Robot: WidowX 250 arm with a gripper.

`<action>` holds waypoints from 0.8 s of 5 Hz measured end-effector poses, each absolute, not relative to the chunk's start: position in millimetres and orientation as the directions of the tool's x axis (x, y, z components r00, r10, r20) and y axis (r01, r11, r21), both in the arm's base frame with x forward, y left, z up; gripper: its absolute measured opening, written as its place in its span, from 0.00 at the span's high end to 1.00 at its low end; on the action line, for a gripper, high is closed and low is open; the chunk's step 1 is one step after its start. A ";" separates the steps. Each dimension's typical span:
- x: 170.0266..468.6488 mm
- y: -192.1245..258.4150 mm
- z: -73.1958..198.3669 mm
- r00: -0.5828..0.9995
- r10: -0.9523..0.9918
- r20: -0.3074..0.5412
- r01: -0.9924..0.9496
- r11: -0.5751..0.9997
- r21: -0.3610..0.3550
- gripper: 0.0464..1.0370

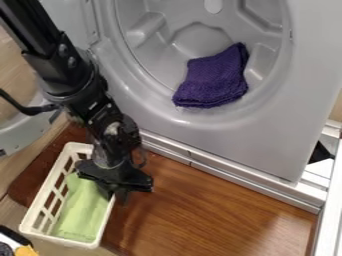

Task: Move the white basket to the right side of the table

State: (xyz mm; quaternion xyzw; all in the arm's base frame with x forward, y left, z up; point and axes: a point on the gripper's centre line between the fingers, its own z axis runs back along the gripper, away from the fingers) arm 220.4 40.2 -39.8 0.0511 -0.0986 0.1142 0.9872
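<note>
White basket (68, 242) laid across the table's (207, 205) left edge.
Gripper (120, 194) is held at its right side, presumably for dragging; whether closed cannot be told.

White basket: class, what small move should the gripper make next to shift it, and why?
Probably secure a hold on the rim before pulling: the gripper is at the right-hand rim of the white basket, but a firm grip cannot be confirmed. The basket stands at the left, and the wooden surface extends rightward.
</note>
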 end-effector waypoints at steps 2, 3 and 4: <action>223.1 27.6 -19.6 0.949 0.205 0.238 -0.235 0.966 0.105 0.94; 226.2 11.9 -4.3 0.936 0.188 0.297 -0.224 0.970 0.092 0.94; 229.2 -17.9 3.1 0.942 0.145 0.303 -0.172 0.983 0.064 0.95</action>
